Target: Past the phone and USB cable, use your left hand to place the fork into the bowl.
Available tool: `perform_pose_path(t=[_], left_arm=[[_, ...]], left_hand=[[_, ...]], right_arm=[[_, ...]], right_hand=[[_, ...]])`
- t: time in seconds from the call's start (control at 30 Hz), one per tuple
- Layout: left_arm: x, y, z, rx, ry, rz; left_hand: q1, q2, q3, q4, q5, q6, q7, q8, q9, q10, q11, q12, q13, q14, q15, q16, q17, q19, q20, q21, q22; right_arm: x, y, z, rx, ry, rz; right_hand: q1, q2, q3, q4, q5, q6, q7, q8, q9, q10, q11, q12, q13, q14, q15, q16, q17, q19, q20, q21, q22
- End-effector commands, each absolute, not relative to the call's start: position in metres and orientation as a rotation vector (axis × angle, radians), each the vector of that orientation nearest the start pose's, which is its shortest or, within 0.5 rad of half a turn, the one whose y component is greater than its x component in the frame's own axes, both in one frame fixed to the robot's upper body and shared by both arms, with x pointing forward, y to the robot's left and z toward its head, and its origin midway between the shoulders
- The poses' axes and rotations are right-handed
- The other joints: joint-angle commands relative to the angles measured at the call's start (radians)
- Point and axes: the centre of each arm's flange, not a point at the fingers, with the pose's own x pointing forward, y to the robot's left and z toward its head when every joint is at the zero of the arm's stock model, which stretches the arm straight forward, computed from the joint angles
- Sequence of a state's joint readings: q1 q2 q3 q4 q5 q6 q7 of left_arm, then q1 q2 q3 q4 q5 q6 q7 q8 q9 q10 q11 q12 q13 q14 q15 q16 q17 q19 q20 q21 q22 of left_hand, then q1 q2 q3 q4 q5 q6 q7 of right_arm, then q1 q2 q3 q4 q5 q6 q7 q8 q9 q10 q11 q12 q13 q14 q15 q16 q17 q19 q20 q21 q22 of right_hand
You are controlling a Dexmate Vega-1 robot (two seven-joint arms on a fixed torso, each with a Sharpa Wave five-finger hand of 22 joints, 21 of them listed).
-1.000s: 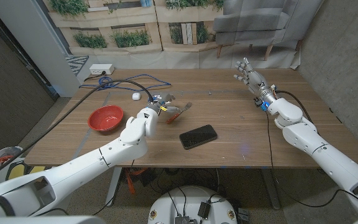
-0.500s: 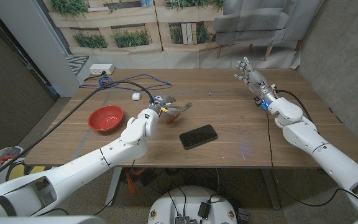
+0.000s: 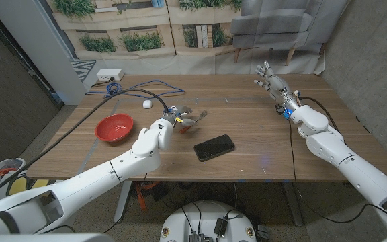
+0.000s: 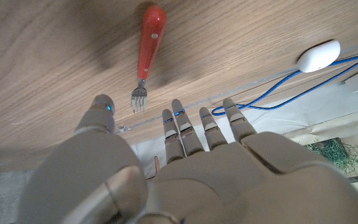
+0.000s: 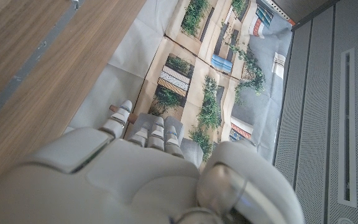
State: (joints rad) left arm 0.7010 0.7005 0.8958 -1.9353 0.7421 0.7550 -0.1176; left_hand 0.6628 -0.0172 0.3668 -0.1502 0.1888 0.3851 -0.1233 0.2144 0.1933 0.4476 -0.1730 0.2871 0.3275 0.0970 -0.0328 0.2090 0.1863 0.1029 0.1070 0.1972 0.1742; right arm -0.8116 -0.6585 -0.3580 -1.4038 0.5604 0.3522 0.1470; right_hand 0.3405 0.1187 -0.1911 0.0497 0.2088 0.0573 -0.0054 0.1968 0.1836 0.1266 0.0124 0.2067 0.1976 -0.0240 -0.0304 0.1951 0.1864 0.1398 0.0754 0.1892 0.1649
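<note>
The fork (image 4: pixel 149 43), red-handled with metal tines, lies on the wooden table; its tines point toward my left hand (image 4: pixel 185 162). In the head view my left hand (image 3: pixel 182 117) hovers over the fork (image 3: pixel 188 125) with fingers spread, holding nothing. The red bowl (image 3: pixel 114 127) stands to its left with nothing in it. The black phone (image 3: pixel 214 147) lies just right of the hand, nearer the front edge. The blue USB cable (image 3: pixel 146 87) loops behind the hand. My right hand (image 3: pixel 269 79) is open over the far right of the table.
A small white oval object (image 3: pixel 147 103) lies by the cable (image 4: pixel 272 87), and a white box (image 3: pixel 109 74) sits at the table's back left corner. A black cable (image 3: pixel 79 117) runs across the left side. My right hand (image 5: pixel 142 168) faces the backdrop wall.
My left hand has barely moved over the fork. The right arm, bowl and phone have not moved.
</note>
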Motion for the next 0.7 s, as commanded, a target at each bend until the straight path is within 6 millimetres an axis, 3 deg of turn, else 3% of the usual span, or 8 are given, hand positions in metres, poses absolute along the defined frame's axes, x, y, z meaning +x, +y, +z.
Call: perform_pose_path(t=[0.03, 0.43, 0.5, 0.53, 0.7], left_arm=[[0.5819, 0.1420, -0.0158, 1.539, -0.340, 0.092], [0.5781, 0.1448, -0.0161, 1.585, -0.282, 0.092], [0.5776, 0.1452, -0.0159, 1.591, -0.274, 0.100], [0.5774, 0.1453, -0.0158, 1.592, -0.270, 0.104], [0.5769, 0.1463, -0.0164, 1.603, -0.254, 0.106]], left_hand=[[0.017, 0.004, 0.007, -0.007, -0.006, -0.001, -0.002, -0.006, 0.002, 0.015, -0.004, -0.005, 0.003, 0.017, -0.006, 0.003, -0.001, -0.002, 0.002, -0.001, 0.003], [0.032, 0.008, 0.005, -0.006, -0.011, -0.002, -0.008, -0.008, 0.001, 0.010, -0.003, -0.011, 0.009, 0.019, -0.007, 0.003, 0.001, -0.005, 0.003, -0.001, 0.004], [0.049, 0.022, 0.013, -0.008, -0.009, -0.003, 0.005, -0.008, 0.002, 0.003, 0.005, -0.015, 0.011, 0.016, 0.007, 0.002, 0.001, -0.008, 0.018, -0.002, 0.004], [0.061, 0.025, 0.016, -0.012, -0.009, 0.007, -0.005, -0.004, 0.002, 0.011, -0.004, -0.013, 0.013, 0.021, -0.004, 0.003, 0.001, -0.005, 0.008, -0.001, 0.003], [0.081, 0.038, 0.024, -0.013, -0.009, -0.002, 0.007, -0.008, 0.003, 0.001, 0.002, -0.018, 0.015, 0.018, 0.008, 0.002, 0.001, -0.007, 0.020, -0.002, 0.003]], right_arm=[[0.6143, -0.3082, 0.0368, -0.219, -0.751, 0.315], [0.6128, -0.3088, 0.0333, -0.216, -0.749, 0.319], [0.6123, -0.3091, 0.0331, -0.218, -0.750, 0.320], [0.6121, -0.3093, 0.0330, -0.221, -0.751, 0.320], [0.6107, -0.3100, 0.0323, -0.218, -0.750, 0.320]], right_hand=[[-0.001, 0.005, 0.002, 0.003, -0.001, 0.009, 0.002, 0.001, 0.006, 0.006, -0.001, 0.000, 0.005, 0.001, -0.020, 0.001, 0.001, -0.003, -0.002, -0.002, 0.005], [-0.002, 0.006, 0.003, 0.004, -0.001, 0.009, 0.002, 0.001, 0.006, 0.007, -0.004, 0.000, 0.005, 0.002, -0.020, 0.001, 0.001, -0.003, -0.002, -0.001, 0.005], [-0.002, 0.006, 0.003, 0.004, -0.001, 0.009, 0.002, 0.001, 0.006, 0.007, -0.002, -0.001, 0.005, 0.002, -0.019, 0.001, 0.001, -0.002, -0.002, -0.001, 0.005], [-0.002, 0.005, 0.003, 0.004, -0.001, 0.009, 0.002, 0.001, 0.006, 0.007, -0.002, 0.000, 0.005, 0.002, -0.019, 0.001, 0.001, -0.002, -0.002, -0.001, 0.005], [-0.003, 0.005, 0.003, 0.004, -0.001, 0.010, 0.001, 0.001, 0.006, 0.008, -0.002, 0.000, 0.005, 0.002, -0.020, 0.001, 0.001, -0.002, -0.002, -0.001, 0.005]])
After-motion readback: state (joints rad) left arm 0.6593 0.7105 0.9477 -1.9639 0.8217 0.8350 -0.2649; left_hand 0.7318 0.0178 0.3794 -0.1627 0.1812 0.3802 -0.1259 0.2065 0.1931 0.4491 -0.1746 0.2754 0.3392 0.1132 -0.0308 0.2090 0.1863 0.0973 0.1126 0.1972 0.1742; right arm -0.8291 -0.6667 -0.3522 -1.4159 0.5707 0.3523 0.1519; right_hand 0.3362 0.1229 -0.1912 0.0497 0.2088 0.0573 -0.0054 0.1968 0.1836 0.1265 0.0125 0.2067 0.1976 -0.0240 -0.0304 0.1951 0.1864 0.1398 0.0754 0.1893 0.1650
